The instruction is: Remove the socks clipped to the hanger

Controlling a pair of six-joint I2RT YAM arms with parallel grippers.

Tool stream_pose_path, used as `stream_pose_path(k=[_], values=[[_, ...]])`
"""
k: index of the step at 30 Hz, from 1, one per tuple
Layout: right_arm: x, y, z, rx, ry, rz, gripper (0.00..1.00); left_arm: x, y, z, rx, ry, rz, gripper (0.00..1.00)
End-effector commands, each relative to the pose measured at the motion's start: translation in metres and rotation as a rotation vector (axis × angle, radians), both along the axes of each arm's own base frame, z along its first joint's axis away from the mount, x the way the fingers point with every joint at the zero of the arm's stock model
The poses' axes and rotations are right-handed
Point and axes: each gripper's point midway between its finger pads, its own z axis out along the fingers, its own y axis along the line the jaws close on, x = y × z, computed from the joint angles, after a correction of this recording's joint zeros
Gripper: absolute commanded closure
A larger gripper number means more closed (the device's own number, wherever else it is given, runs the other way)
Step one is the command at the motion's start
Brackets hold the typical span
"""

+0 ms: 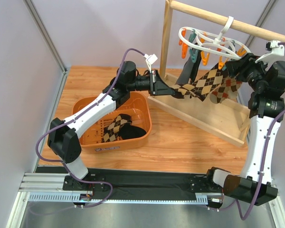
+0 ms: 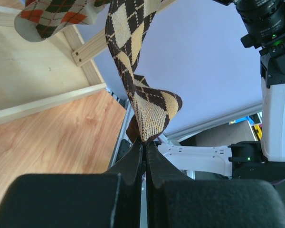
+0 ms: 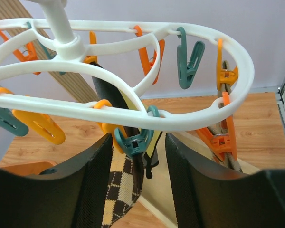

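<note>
- Left gripper (image 2: 144, 142): nearest item in its own wrist view. Jaws pressed together, clamped on the toe end of the brown-and-tan argyle sock (image 2: 133, 71).
- Argyle sock, overhead view (image 1: 199, 85): drawn out as a taut band. Long axis runs from the left gripper (image 1: 156, 84) towards about 2 o'clock, up to the hanger. Cuff end fixed above, toe end pinched below.
- Hanger (image 3: 204, 114): white oval ring with orange and teal clips, hooked on the wooden rail (image 1: 213, 16) at the table's 1 o'clock corner.
- Teal clip (image 3: 135, 142): holds the argyle cuff. It sits dead centre between the right fingers, and the sock drops from it towards 6 o'clock.
- Right gripper (image 3: 140, 140): the nearer arm to the clip. Fingers apart, one on each side of the clip. They probably do not press it, though contact is hard to judge from this angle.
- Judgement: release turns on the right fingers squeezing this clip while the left arm holds tension along the sock's length.
- Other socks on the hanger: a black one (image 3: 107, 90) behind the clip, and an orange-and-brown argyle one (image 1: 225, 88) beside the stretched one.
- Orange basket (image 1: 142, 126): at 9 o'clock of the wooden frame (image 1: 199, 118), with loose socks (image 1: 118, 127) lying inside.
</note>
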Motion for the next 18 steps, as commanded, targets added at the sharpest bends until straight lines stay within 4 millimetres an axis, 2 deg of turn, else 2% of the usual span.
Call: stream_pose_path(k=[1,8,18], values=[[0.002,-0.005,0.013,-0.026,-0.059,-0.010,0.51,-0.014,0.011,0.032,-0.060,-0.065,-0.016,1.00],[0.007,-0.005,0.013,-0.019,-0.077,0.004,0.48,-0.013,0.013,0.033,-0.060,-0.064,-0.019,1.00],[0.013,0.002,0.017,-0.005,-0.124,0.065,0.51,-0.013,0.015,0.034,-0.060,-0.065,-0.018,1.00]])
